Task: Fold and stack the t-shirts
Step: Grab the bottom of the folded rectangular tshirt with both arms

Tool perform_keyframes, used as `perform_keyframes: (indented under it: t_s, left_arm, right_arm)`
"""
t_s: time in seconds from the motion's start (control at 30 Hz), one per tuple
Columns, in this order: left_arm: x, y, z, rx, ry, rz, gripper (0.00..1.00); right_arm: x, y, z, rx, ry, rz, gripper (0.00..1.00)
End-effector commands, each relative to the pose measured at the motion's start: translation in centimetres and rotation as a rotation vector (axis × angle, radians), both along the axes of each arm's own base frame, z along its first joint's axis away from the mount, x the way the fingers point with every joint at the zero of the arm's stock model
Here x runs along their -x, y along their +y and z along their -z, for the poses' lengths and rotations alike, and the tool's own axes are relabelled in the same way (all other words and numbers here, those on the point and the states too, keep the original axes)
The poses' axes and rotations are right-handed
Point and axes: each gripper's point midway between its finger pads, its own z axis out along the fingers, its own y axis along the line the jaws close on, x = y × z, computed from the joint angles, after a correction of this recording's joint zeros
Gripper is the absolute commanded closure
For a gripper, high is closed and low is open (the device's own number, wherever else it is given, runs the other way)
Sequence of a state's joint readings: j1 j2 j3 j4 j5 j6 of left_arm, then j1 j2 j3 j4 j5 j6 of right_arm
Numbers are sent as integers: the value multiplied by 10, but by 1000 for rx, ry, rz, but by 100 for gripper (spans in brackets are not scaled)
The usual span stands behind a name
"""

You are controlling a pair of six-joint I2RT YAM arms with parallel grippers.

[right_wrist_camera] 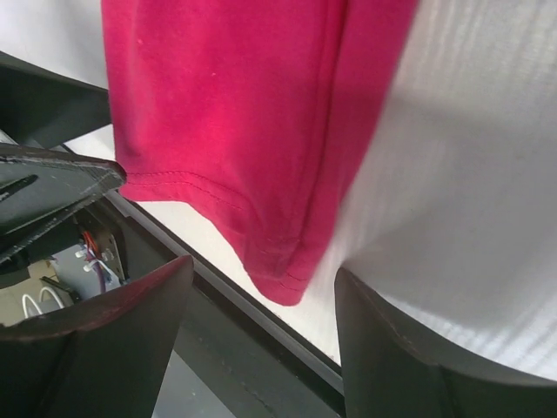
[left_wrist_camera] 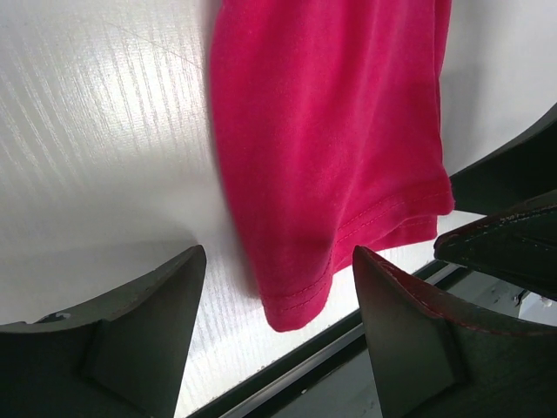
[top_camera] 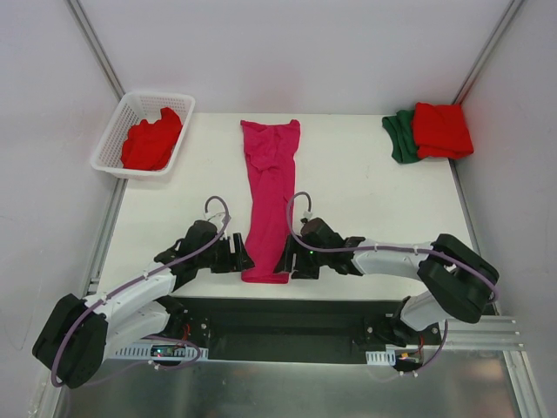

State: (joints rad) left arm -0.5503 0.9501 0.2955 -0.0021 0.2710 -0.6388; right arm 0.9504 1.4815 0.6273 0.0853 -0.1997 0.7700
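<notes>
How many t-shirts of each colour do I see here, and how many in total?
Magenta-pink t-shirt: 1
Red t-shirts: 2
Dark green t-shirt: 1
Total: 4

Robot lab cell: white panel walls (top_camera: 287,43), aluminium framing (top_camera: 97,48).

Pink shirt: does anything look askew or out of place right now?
Yes. The pink shirt lies as a narrow strip, wrinkled and bunched at its far end, slightly crooked, its near hem almost at the table edge.
</notes>
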Motion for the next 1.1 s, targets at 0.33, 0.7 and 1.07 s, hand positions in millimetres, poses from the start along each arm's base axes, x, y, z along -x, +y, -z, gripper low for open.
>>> perform_keyframes:
  t_s: [0.33, 0.7, 1.07]
  left_arm:
    - [7, -4, 14, 3, 32, 23, 35]
    - [12, -18, 16, 30, 52, 56, 41]
    - [28, -14, 17, 62, 66, 62, 45]
  right_arm:
    - [6, -3, 10, 22, 20, 7, 41]
    - [4, -10, 12, 59, 5, 16, 47]
    - [0, -7, 16, 73, 3, 13, 58]
